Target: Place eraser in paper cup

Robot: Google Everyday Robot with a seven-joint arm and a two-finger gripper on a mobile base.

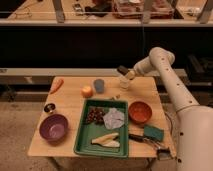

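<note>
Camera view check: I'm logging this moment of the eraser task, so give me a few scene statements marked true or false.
1. The gripper is above the paper cup at the table's far side. True.
2. The purple bowl sits inside the green tray. False: it stands on the table, left of the tray.
3. The carrot lies at the far left corner. True.
4. The green sponge is left of the tray. False: it is on the right.
</note>
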